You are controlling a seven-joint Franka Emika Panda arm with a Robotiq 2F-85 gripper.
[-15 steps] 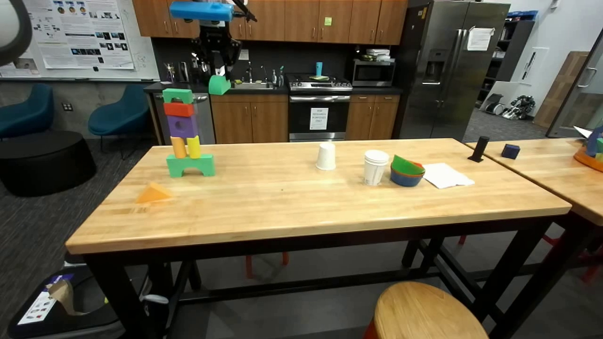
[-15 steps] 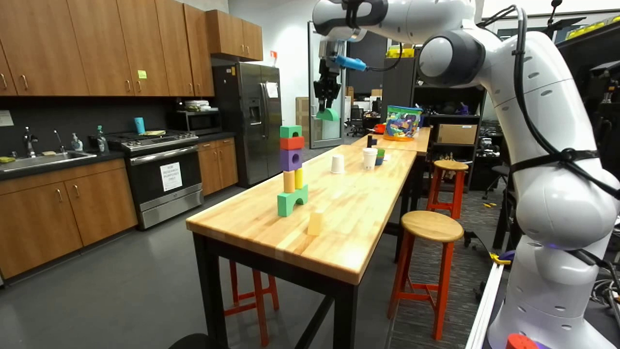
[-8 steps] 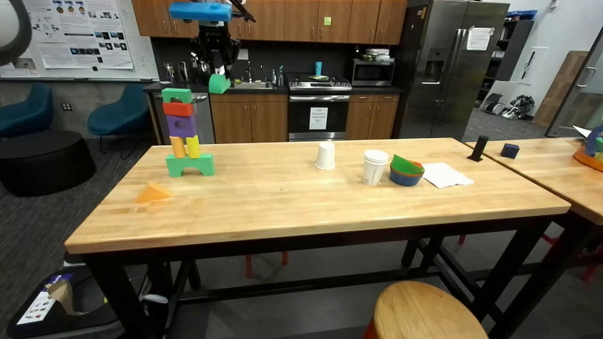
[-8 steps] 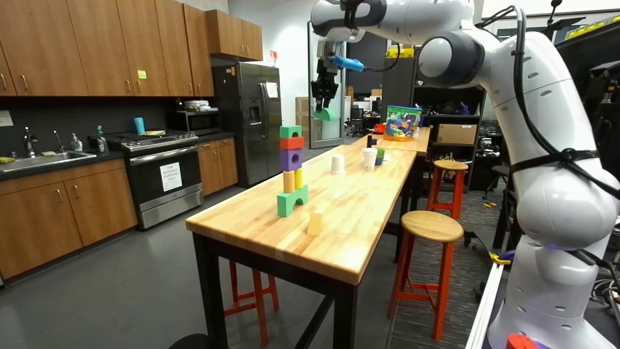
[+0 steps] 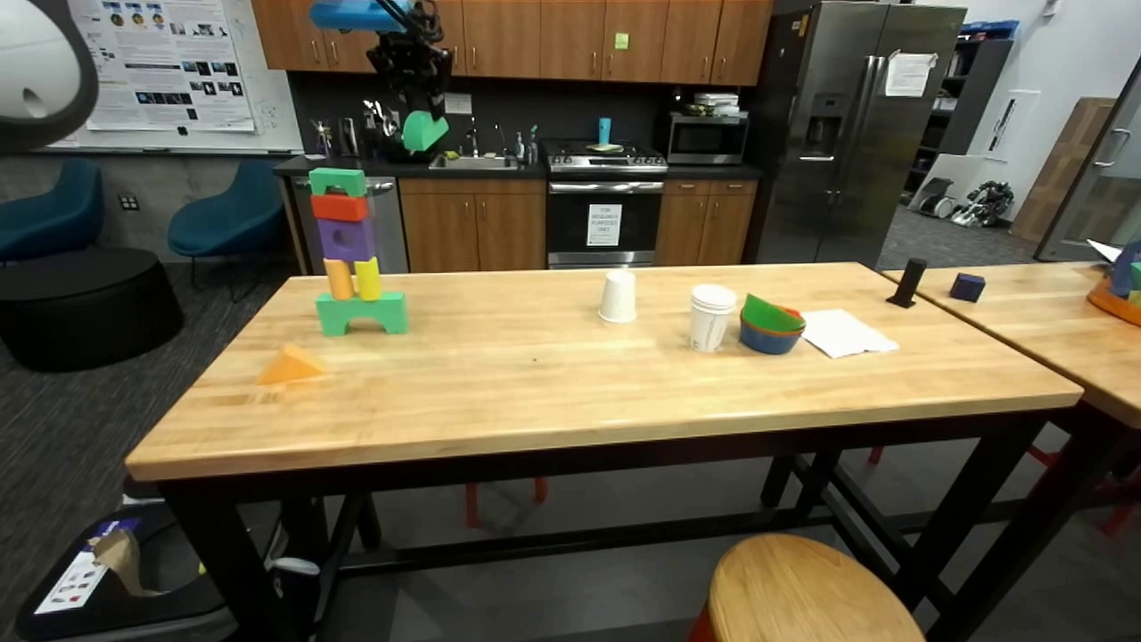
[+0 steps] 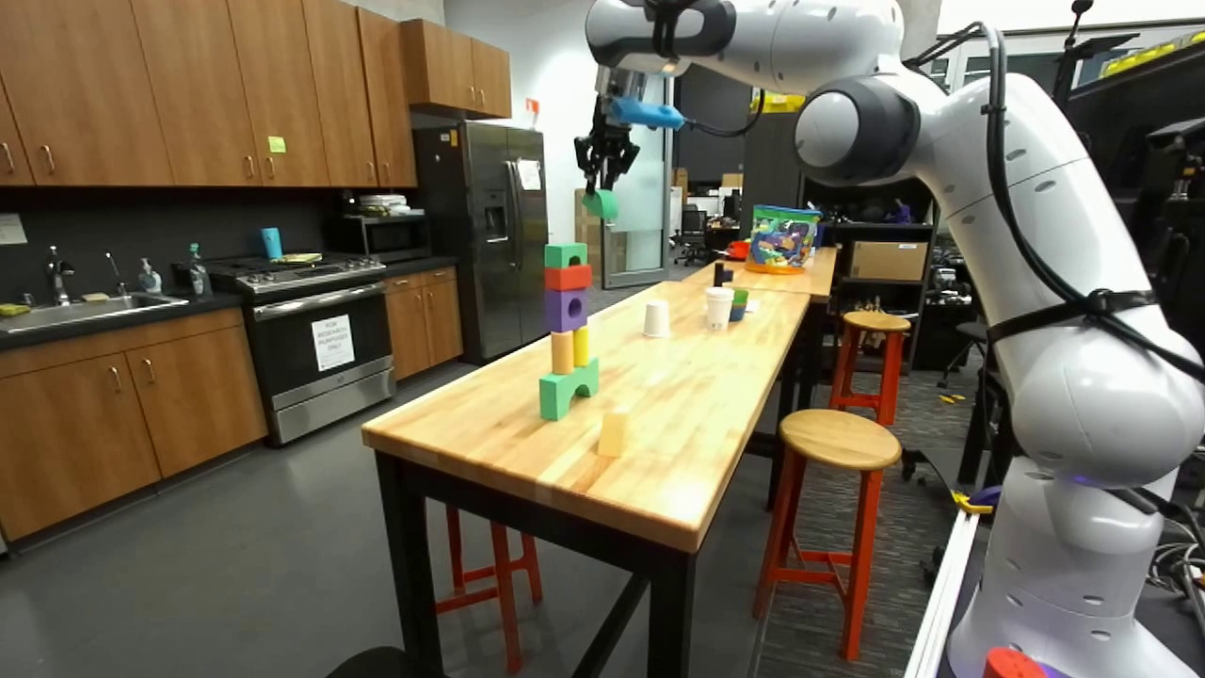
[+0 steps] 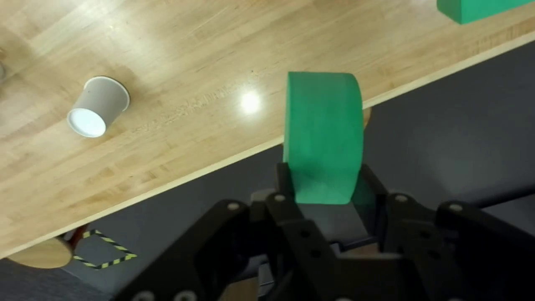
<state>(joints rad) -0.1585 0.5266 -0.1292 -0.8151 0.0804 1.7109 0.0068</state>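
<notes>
One green block [image 7: 324, 133] juts out, clamped between the jaws.

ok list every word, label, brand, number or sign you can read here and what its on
"FOR RESEARCH PURPOSES ONLY": paper sign on the oven door.
Too small or blurred to read: whiteboard poster, fridge paper, backsplash sheet, lower-left white label, marks on stacked white cups.

Block [image 7: 325, 133] in hand [image 7: 326, 179]; both exterior views: tower [image 5: 362, 234] on table [image 5: 535, 401], left of cup [image 5: 618, 298].
</notes>
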